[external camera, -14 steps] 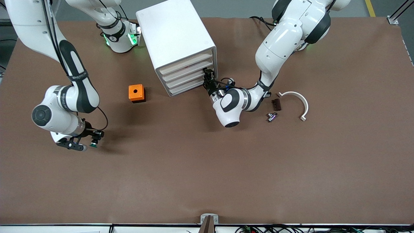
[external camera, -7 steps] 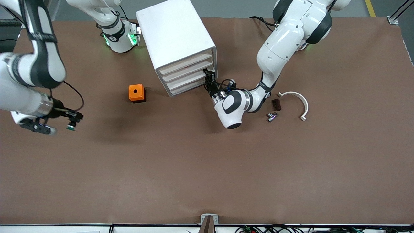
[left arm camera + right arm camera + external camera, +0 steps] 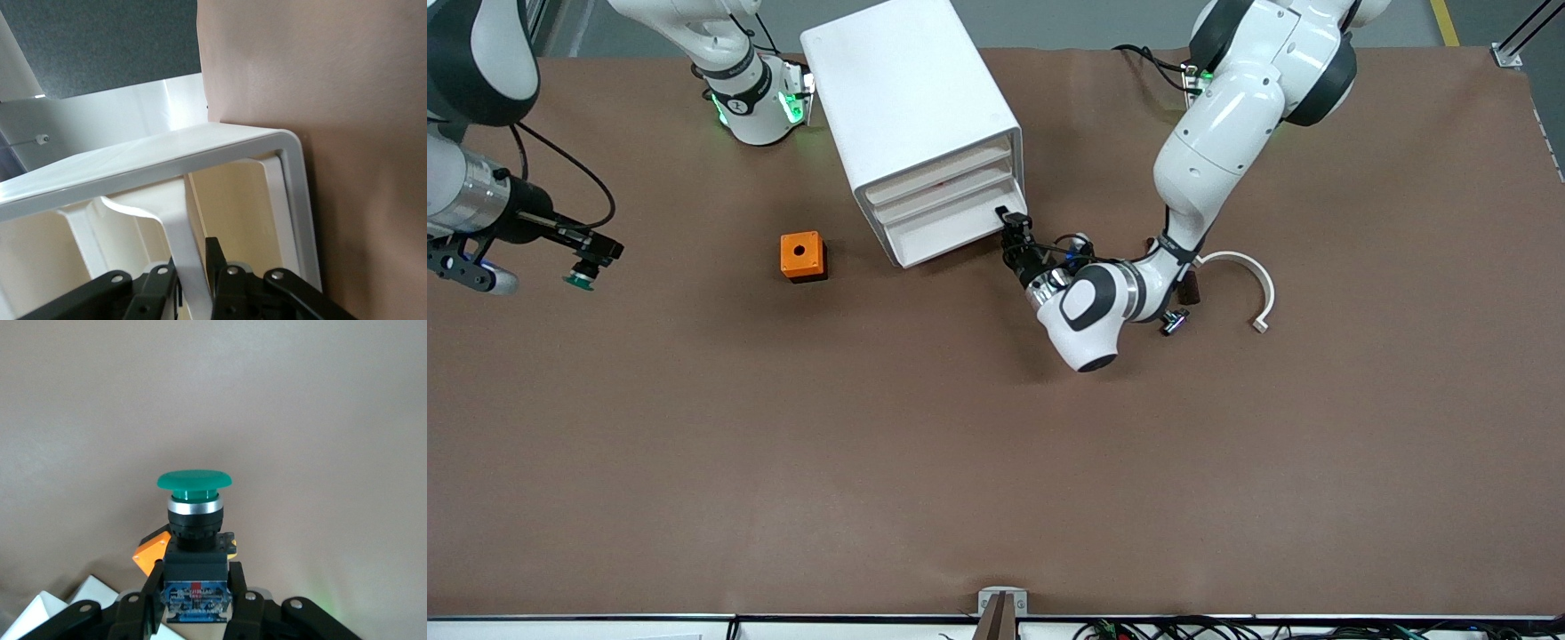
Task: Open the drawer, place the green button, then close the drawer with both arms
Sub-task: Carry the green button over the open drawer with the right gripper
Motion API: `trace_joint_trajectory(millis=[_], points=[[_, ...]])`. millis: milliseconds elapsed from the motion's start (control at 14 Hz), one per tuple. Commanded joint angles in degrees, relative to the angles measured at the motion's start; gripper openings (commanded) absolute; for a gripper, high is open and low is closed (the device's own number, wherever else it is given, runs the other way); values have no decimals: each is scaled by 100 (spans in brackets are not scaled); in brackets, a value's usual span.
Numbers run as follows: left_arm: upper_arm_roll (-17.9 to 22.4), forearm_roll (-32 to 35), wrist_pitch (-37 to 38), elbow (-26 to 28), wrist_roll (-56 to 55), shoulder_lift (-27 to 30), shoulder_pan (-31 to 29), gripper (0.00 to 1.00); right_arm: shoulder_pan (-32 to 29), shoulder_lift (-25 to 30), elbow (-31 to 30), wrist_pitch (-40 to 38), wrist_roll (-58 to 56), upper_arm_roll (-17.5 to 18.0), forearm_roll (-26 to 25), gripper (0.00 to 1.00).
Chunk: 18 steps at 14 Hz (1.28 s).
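The white drawer cabinet [image 3: 911, 107] stands between the arms' bases. Its lowest drawer [image 3: 951, 233] is pulled out a little. My left gripper [image 3: 1014, 222] is shut on that drawer's white handle; in the left wrist view my left gripper [image 3: 193, 267] has a black finger on each side of the handle bar [image 3: 179, 240]. My right gripper [image 3: 589, 265] is up in the air over the right arm's end of the table, shut on the button [image 3: 580, 280]. In the right wrist view my right gripper [image 3: 195, 587] clamps the blue-black body, with the button's green cap [image 3: 194, 481] pointing away.
An orange box with a hole [image 3: 801, 255] sits on the table beside the cabinet, toward the right arm's end; it shows under the button in the right wrist view [image 3: 148, 555]. A white curved piece [image 3: 1249, 271], a dark block [image 3: 1190, 292] and a small metal part [image 3: 1174, 322] lie near the left arm.
My right gripper has risen and swung toward the right arm's end with the button. My left gripper has drawn the lowest drawer out a little.
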State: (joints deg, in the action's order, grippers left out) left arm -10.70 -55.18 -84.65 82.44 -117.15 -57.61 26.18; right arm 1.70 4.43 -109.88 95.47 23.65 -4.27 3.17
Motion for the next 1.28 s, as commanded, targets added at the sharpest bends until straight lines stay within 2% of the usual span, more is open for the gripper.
trace_joint_trajectory(millis=[0, 356, 712, 854, 926, 1068, 1139, 1210], points=[[15, -81, 54, -105, -9, -13, -279, 18, 532, -100, 46, 84, 1068, 49, -88, 0], [15, -81, 28, -246, 8, -22, -579, 18, 1323, -179, -7, 445, 2378, 58, -9, 0], [24, -72, 1, -351, 26, -31, -746, 18, 2175, -539, 10, 910, 3758, 58, 8, 0], [24, -72, 1, -360, 35, -31, -764, 24, 2518, -767, 19, 1165, 4294, 58, 43, 0], [24, -72, 1, -360, 35, -31, -772, 27, 2642, -881, 37, 1340, 4506, 58, 218, 0], [24, -72, -7, -360, 52, -48, -772, 40, 2914, -1074, 115, 1596, 4918, 58, 360, 0], [24, -72, -8, -360, 61, -48, -764, 56, 3028, -1224, 212, 1667, 5095, 58, 360, 0], [24, -72, -25, -360, 61, -40, -772, 66, 3160, -1408, 395, 1667, 5297, 58, 369, 0]])
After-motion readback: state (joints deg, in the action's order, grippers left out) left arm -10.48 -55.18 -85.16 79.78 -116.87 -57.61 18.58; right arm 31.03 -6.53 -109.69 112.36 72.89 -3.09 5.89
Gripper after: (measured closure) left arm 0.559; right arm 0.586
